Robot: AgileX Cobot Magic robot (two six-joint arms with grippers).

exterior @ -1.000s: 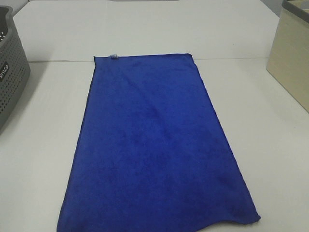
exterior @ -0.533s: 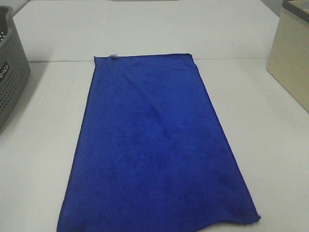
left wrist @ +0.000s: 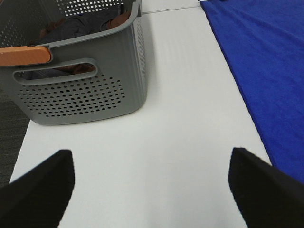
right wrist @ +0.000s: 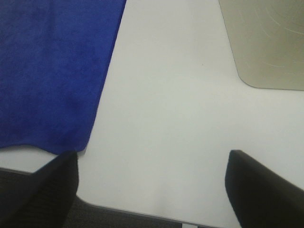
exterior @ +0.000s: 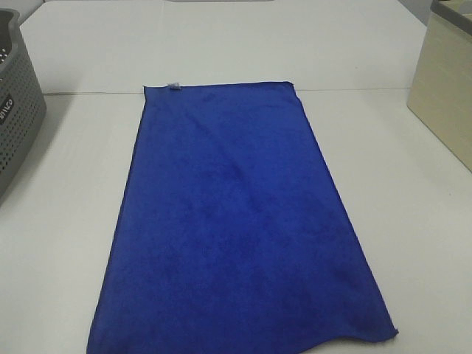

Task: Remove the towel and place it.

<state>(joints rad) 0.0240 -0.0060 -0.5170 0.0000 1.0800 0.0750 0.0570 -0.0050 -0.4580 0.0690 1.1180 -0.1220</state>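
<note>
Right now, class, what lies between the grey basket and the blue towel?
Nothing: the left wrist view shows only bare white table between the grey basket and the towel.

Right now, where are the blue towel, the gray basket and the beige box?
towel (exterior: pixel 236 221): high view, middle of the cloth.
gray basket (left wrist: pixel 80 95): left wrist view, perforated front wall.
beige box (exterior: pixel 442 88): high view, side wall.
</note>
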